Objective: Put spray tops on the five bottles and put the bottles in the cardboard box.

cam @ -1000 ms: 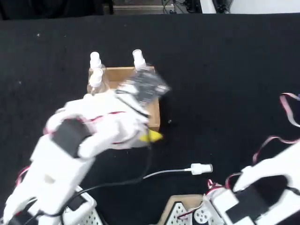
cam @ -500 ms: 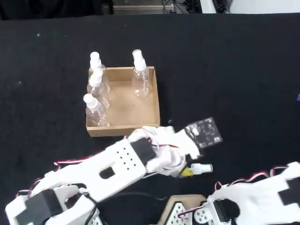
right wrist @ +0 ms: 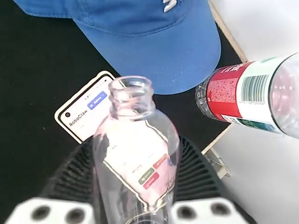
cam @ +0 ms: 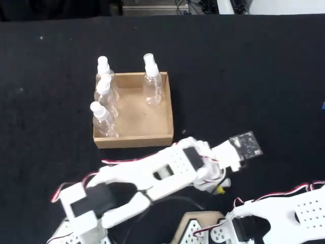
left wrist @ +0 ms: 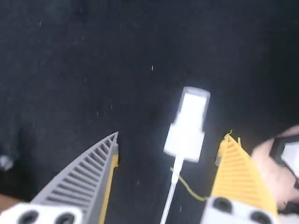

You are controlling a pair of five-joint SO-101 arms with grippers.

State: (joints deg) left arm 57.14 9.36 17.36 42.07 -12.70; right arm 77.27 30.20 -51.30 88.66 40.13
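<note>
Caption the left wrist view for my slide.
Open left pincer above a loose white plastic spray top, dip tube attached, on the black table.

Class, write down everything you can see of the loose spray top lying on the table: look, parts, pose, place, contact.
The spray top is white, plastic by its look, with a squarish cap end, a wider collar and a thin pale dip tube trailing from it. It is on no bottle and lies on its side on the black table. The left tool hangs open over it, one finger on either side, neither visibly touching it; only the table touches it.
</note>
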